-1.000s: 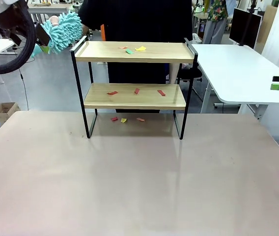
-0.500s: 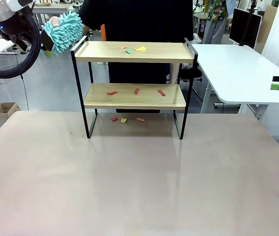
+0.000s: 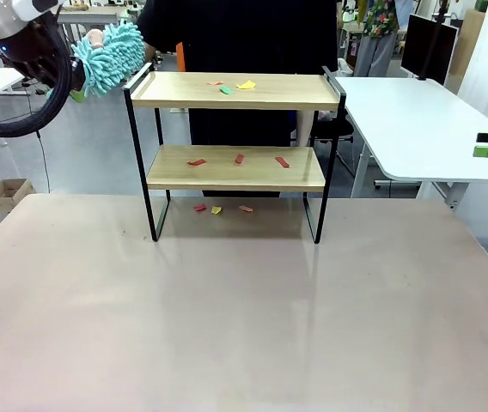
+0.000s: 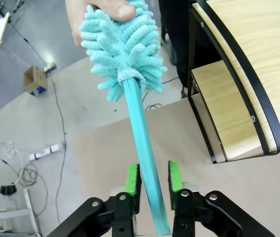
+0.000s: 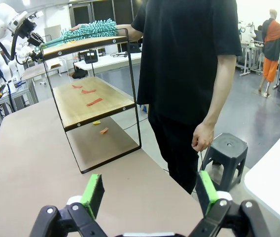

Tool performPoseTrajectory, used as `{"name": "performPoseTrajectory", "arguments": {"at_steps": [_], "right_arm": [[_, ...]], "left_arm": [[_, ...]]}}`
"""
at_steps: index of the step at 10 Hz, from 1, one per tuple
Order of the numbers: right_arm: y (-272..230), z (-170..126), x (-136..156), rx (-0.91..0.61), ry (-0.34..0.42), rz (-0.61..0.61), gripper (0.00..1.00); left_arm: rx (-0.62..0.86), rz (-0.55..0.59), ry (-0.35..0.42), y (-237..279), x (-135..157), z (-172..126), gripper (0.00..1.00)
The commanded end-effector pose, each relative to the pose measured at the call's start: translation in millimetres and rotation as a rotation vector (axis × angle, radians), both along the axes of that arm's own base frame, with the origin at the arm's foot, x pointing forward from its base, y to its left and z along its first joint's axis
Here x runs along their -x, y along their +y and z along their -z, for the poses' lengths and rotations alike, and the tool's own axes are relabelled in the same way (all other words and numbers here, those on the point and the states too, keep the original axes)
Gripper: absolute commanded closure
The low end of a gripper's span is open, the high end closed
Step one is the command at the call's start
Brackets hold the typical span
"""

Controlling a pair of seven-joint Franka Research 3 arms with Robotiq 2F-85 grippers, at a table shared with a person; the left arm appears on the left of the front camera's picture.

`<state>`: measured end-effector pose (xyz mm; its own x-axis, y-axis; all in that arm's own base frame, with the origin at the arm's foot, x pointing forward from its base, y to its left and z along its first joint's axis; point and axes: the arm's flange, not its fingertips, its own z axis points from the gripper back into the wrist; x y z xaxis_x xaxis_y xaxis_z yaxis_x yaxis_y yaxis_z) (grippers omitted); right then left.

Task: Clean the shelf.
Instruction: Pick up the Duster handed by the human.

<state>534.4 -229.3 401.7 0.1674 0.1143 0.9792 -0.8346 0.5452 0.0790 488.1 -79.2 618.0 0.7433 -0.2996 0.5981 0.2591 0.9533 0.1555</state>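
Duster [image 4: 125, 44] beside the shelf's [image 3: 175, 90] top board
The left hand [image 4: 154, 177] clamps its handle, end cut off; a person's fingers [image 4: 100, 10] pinch the fluffy head. The shelf stands far across the surface [image 3: 227, 326]; right hand [image 5: 150, 190] gapes, empty.

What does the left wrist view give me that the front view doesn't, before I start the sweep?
Left wrist view: the left gripper is shut on the duster's teal handle, with a green pad on either side. Front view: coloured paper scraps on both boards of the shelf and on the table under it, and the right gripper at the picture's right edge. Both: the fluffy duster head, with the person's hand on its tip, beside the shelf's left end.
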Motion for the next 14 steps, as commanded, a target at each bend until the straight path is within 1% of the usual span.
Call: {"name": "performPoseTrajectory", "arguments": {"at_steps": [1,6,7,8,9,14], "right_arm": [[2.5,-2.5,-0.9,0.002,-0.005,-0.002,0.0],[2.5,-2.5,-0.9,0.002,-0.005,-0.002,0.0],[2.5,-2.5,-0.9,0.002,-0.005,-0.002,0.0],[2.5,-2.5,-0.9,0.002,-0.005,-0.002,0.0],[2.5,-2.5,-0.9,0.002,-0.005,-0.002,0.0],[2.5,-2.5,-0.9,0.002,-0.005,-0.002,0.0]], "left_arm": [[0.018,-0.03,-0.008,3.8,-2.3,-2.8,1.0],[0.047,-0.121,0.009,5.0,-2.7,-6.4,1.0],[0.052,-0.137,0.008,6.2,-2.7,-7.9,1.0],[0.091,-0.166,-0.008,7.8,-2.0,-10.3,1.0],[0.054,-0.093,0.01,8.2,-1.2,-2.1,1.0],[0.054,-0.093,0.01,8.2,-1.2,-2.1,1.0]]}}
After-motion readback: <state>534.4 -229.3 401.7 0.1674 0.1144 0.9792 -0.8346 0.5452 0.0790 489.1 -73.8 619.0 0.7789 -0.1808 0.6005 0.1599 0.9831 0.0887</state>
